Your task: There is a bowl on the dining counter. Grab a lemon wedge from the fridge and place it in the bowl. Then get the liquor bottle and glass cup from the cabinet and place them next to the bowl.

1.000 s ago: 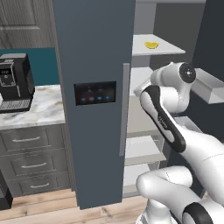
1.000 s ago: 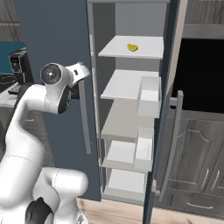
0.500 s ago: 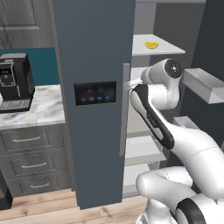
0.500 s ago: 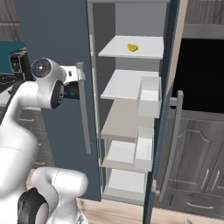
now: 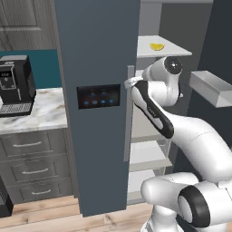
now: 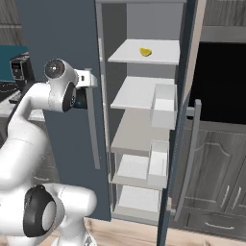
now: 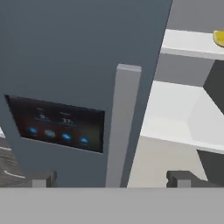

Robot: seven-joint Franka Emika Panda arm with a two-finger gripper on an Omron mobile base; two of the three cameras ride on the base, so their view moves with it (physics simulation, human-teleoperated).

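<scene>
So, hand: your two-finger gripper (image 7: 111,178) has its jaws spread wide with nothing between them; in the hand view the two dark fingertips (image 7: 181,178) stand far apart at the bottom.
Hand position: you see the gripper level with the upper end of the tall grey bar handle (image 7: 122,127) on the closed slate-blue fridge door (image 5: 97,50), just beside it; in the left base view the white wrist ends right at the handle's top (image 5: 130,72).
Door panel: the dark touch panel with small blue lights (image 7: 57,124) sits on the door face, to the left of the handle in the hand view.
Lemon wedge: the yellow lemon wedge (image 6: 145,52) lies on the top white shelf (image 6: 144,58) of the open fridge compartment, above the gripper and further into the fridge than the handle; well apart from the fingers. In the hand view you catch its yellow edge (image 7: 218,38) at the upper right corner.
Fridge interior: below that shelf you have several more white shelves, and white bins (image 6: 164,104) on the open right-hand door (image 6: 185,120).
Further out: a black coffee machine (image 5: 16,86) stands on the marble counter (image 5: 43,108) left of the fridge, over grey drawers (image 5: 34,165).
Right side: dark grey cabinet doors (image 6: 221,182) stand beyond the open door.
</scene>
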